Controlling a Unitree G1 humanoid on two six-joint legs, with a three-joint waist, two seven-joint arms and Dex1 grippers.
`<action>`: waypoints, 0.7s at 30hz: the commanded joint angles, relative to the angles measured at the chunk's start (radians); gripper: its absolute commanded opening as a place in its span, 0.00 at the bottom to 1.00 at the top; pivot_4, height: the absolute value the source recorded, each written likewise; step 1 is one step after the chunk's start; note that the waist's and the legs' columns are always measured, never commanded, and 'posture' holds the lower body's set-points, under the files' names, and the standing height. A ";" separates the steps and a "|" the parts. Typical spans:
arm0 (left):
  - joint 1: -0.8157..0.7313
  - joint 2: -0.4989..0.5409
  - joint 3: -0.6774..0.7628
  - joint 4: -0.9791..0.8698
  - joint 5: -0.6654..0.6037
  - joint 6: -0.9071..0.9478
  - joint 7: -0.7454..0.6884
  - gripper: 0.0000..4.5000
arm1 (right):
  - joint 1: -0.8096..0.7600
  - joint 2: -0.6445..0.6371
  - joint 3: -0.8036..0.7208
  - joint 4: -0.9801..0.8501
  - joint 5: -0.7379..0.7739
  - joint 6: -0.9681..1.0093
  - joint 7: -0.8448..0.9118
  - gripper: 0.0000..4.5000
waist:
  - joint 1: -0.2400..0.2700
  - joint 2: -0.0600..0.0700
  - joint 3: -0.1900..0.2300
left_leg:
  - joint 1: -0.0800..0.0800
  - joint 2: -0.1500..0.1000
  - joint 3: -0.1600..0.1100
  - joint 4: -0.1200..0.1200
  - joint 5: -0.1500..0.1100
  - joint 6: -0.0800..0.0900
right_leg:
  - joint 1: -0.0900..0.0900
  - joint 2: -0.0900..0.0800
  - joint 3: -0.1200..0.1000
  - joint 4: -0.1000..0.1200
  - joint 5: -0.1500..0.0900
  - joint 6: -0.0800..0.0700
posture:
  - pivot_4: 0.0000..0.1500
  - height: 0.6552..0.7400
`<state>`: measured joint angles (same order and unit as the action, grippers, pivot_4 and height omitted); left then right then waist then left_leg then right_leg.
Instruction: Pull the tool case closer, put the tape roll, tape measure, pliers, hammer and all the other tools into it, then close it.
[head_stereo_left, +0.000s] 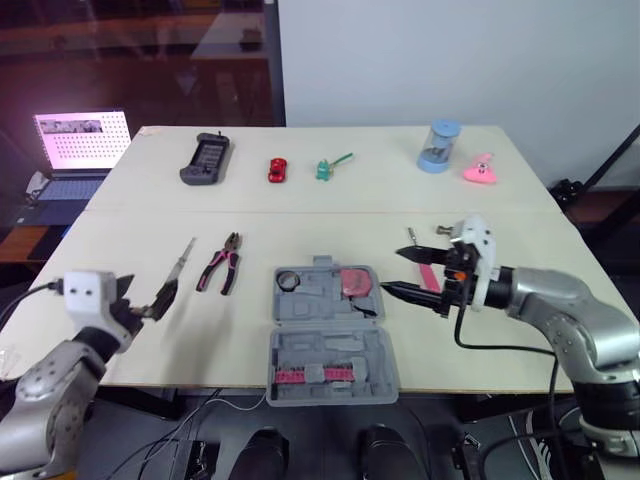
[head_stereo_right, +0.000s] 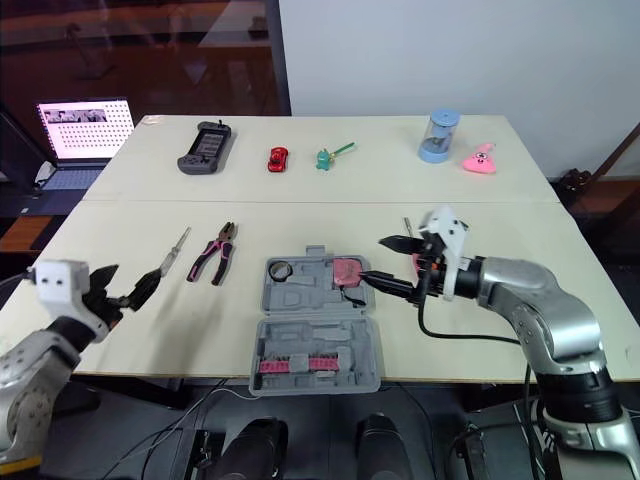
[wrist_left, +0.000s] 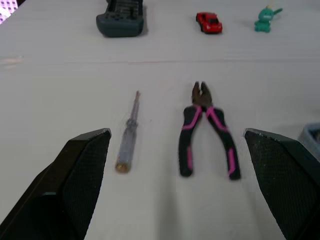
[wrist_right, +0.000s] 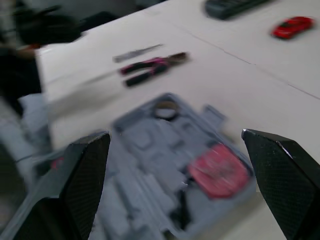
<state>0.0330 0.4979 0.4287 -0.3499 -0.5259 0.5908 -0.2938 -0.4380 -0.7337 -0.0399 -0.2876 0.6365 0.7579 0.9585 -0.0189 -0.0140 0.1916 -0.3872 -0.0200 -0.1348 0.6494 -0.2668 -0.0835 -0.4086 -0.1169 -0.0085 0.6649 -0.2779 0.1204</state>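
Grey case (head_stereo_left: 325, 330) lies open; right claw (head_stereo_left: 392, 272) at its 3 o'clock and left claw (head_stereo_left: 148, 302) at 9 both gape wide. Pliers (head_stereo_left: 220, 270) seated crooked would probably stop it closing.

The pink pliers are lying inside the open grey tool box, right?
Not quite. The pliers lie on the table, to the left of the open grey tool case, beside the screwdriver. The left eye view shows this.
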 joint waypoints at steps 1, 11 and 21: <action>-0.048 0.002 -0.034 -0.053 0.003 0.117 0.082 1.00 | -0.099 0.010 0.001 -0.024 0.083 0.100 -0.005 0.99 | -0.001 0.000 0.000 | 0.000 0.000 0.000 0.000 0.000 0.000 | 0.000 0.000 0.000 0.000 0.000 0.000 | 1.00 0.41; -0.294 -0.020 -0.150 0.165 0.113 0.165 0.151 1.00 | -0.183 0.040 0.011 -0.047 0.126 0.191 -0.067 0.99 | 0.005 -0.001 0.000 | -0.002 -0.001 0.000 0.000 0.000 0.000 | -0.001 0.000 0.000 0.000 0.000 0.001 | 1.00 0.41; -0.562 -0.080 -0.266 0.581 0.230 0.017 0.089 1.00 | -0.163 0.026 0.022 -0.072 0.100 0.187 -0.113 0.99 | 0.003 -0.001 0.000 | -0.003 -0.001 0.000 0.000 0.000 0.000 | -0.003 0.000 0.000 0.000 0.002 0.002 | 1.00 0.41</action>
<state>-0.5051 0.4155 0.1686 0.2080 -0.3183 0.6468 -0.1981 -0.5965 -0.6975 -0.0018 -0.3197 0.7351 0.9520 0.8502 -0.0157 -0.0151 0.1919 -0.3908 -0.0210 -0.1346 0.6496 -0.2666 -0.0839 -0.4122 -0.1173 -0.0087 0.6646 -0.2762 0.1229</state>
